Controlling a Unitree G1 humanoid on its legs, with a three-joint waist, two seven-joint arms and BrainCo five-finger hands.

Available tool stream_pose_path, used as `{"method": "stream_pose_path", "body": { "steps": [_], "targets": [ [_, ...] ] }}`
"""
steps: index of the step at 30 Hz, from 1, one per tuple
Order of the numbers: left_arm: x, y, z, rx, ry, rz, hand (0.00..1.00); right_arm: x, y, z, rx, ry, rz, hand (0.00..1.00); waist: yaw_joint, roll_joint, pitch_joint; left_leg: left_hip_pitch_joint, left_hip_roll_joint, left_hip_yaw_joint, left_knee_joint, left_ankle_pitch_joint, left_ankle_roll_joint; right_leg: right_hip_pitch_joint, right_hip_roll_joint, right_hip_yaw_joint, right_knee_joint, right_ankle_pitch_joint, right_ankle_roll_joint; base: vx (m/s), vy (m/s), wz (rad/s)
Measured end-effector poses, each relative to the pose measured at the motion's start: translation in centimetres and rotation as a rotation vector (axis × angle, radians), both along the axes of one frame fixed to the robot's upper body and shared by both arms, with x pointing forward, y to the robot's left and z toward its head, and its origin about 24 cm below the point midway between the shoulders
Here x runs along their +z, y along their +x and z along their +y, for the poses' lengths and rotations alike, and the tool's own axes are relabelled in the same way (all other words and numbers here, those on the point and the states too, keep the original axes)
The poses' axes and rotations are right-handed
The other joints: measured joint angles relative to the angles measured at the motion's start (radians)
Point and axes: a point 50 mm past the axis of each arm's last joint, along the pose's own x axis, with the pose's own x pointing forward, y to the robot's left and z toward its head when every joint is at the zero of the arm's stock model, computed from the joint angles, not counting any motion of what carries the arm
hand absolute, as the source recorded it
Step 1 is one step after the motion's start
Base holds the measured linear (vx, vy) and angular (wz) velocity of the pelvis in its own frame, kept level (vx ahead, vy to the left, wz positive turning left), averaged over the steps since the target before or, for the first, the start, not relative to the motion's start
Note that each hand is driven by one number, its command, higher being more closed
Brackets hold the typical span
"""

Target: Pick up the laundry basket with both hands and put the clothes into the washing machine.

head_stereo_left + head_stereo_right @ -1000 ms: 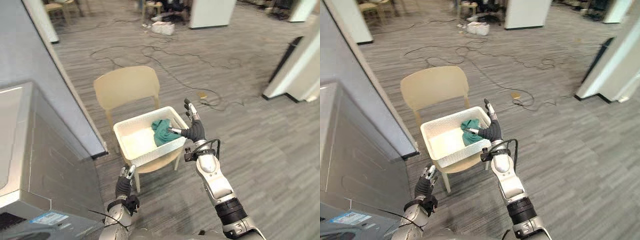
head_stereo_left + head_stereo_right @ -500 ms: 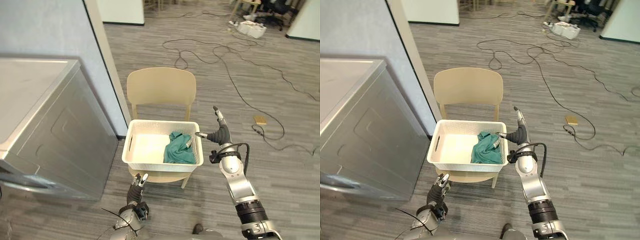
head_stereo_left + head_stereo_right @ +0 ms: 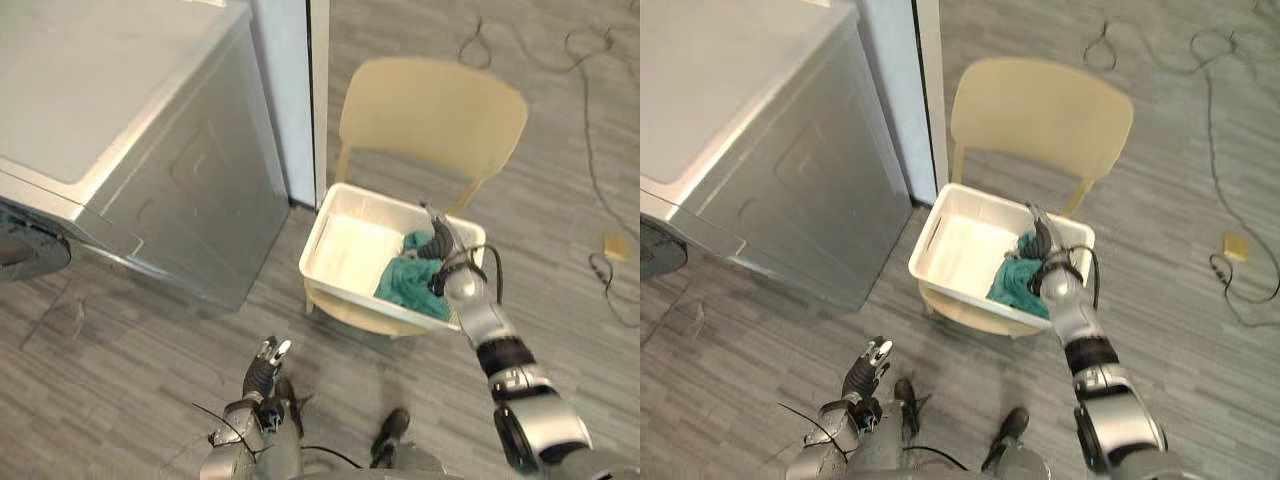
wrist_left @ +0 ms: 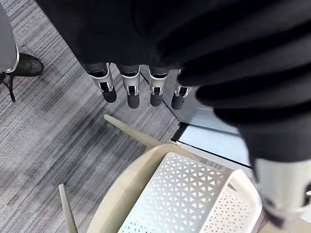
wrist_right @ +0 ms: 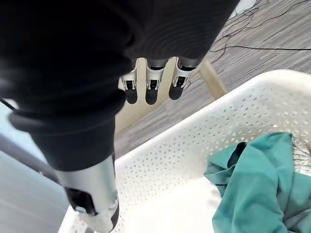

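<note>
A white perforated laundry basket (image 3: 350,250) sits on the seat of a beige chair (image 3: 430,105). A teal cloth (image 3: 408,283) lies bunched at the basket's right end. My right hand (image 3: 440,243) hovers just above that cloth inside the right rim, open, its fingers (image 5: 150,90) straight and holding nothing. My left hand (image 3: 265,365) hangs low over the floor in front of the basket, open with straight fingers (image 4: 129,92), well short of the basket (image 4: 194,204). The grey washing machine (image 3: 120,100) stands to the left.
A pale wall edge (image 3: 300,90) rises between the washing machine and the chair. Black cables (image 3: 590,60) trail over the grey plank floor at the far right, near a small tan object (image 3: 615,245). Open floor lies in front of the chair.
The camera has swung left and down, so the washing machine is now nearer. My right hand has moved from beside the basket's right rim to over the teal cloth. The left hand stays low.
</note>
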Motion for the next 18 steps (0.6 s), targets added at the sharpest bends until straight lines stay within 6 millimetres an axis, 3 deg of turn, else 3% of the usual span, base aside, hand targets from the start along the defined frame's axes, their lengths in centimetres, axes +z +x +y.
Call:
{"method": "stream_pose_path", "body": {
  "steps": [3,8,13,18],
  "targets": [
    [1.0,1.2,-0.2,-0.013,-0.002,-0.054,0.0,0.5,0.5,-1.1,-0.026,-0.052,0.016,0.0,0.021,-0.008,0.055,-0.029,-0.013,-0.001,-0.007,0.018,0.014,-0.024,-0.008,-0.003,-0.013,0.024,-0.003,-0.09,0.076,0.06],
    [2.0,2.2,-0.1,-0.009,-0.001,-0.103,0.0,0.0,1.2,-2.6,-0.074,-0.115,0.108,0.0,0.021,-0.011,0.113,-0.078,-0.022,-0.023,-0.003,0.033,0.026,-0.054,-0.013,-0.025,-0.012,0.039,-0.008,-0.08,0.068,0.12],
    [3.5,3.3,-0.2,0.013,-0.043,-0.181,0.0,2.7,2.4,-4.0,-0.128,-0.155,0.075,0.0,0.021,-0.016,0.176,-0.135,-0.015,-0.02,-0.005,0.048,0.027,-0.122,-0.007,-0.02,-0.013,0.072,-0.031,-0.12,0.054,-0.1],
    [5.3,4.7,-0.6,0.046,-0.109,-0.266,0.0,3.9,2.9,-5.4,-0.171,-0.197,0.083,0.0,0.027,-0.026,0.204,-0.194,-0.005,-0.012,-0.014,0.068,0.023,-0.176,0.007,-0.023,-0.038,0.095,-0.039,-0.1,0.017,-0.06]
  ]
}}
